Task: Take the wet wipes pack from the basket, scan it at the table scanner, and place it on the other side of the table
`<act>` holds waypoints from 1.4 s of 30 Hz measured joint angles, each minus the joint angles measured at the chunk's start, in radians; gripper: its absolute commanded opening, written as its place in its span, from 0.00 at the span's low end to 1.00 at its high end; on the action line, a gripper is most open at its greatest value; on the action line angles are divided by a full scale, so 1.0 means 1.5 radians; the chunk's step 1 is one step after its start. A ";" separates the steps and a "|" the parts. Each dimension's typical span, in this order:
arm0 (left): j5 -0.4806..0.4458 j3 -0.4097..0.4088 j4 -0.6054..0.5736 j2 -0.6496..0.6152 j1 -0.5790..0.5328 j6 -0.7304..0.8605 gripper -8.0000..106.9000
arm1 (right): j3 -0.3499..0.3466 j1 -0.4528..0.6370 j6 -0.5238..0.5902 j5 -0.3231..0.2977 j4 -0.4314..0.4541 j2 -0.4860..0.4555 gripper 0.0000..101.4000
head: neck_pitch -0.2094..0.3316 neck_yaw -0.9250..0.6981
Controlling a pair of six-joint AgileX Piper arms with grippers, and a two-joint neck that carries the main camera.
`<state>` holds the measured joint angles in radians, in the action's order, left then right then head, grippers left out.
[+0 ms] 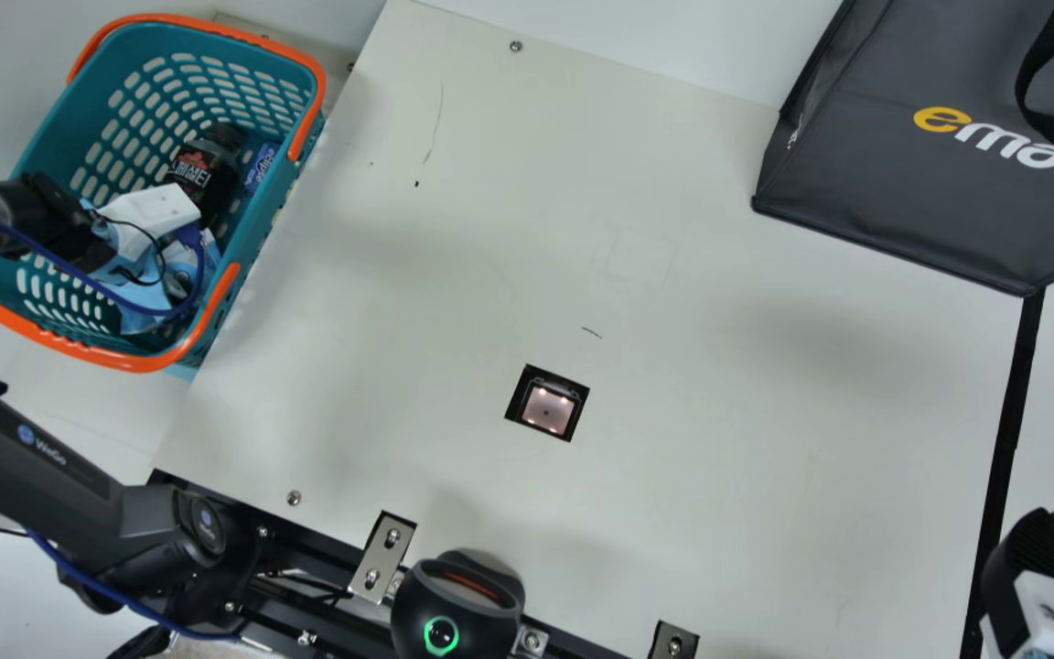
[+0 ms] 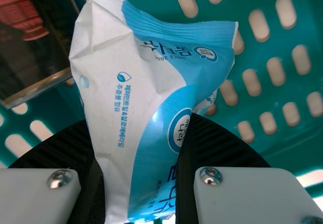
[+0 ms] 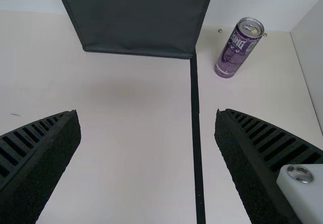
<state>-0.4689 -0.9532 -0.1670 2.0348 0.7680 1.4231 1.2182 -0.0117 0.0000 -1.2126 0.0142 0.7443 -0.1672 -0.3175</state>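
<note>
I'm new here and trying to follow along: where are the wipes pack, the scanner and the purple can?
Wipes pack (image 2: 132,98): left wrist view, its printed front.
Scanner (image 1: 547,408): main view, its lit window.
Purple can (image 3: 237,51): right wrist view, its side.

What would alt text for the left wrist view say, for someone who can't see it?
A soft, white-and-blue plastic pack of wet wipes is held between the two black ribbed fingers of the left gripper. Behind it is the wall of a teal plastic basket with rounded holes, and nearby part of a dark item with red print.
</note>
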 measured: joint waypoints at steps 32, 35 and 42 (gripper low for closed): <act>-0.217 -0.135 -0.024 -0.182 -0.015 -0.267 0.00 | 0.000 0.000 0.000 0.000 0.000 0.000 0.94 | 0.000 -0.001; -0.236 -0.160 -0.023 -0.196 -0.021 -0.304 0.00 | 0.000 0.000 0.000 0.000 0.000 0.000 0.94 | 0.001 0.000; -0.281 -0.223 -0.013 -0.227 -0.037 -0.393 0.00 | 0.000 0.000 0.000 0.000 0.000 0.000 0.94 | 0.000 -0.001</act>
<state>-0.8899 -1.2874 -0.1869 1.6947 0.7129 0.8341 1.2182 -0.0117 0.0000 -1.2126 0.0142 0.7443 -0.1672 -0.3191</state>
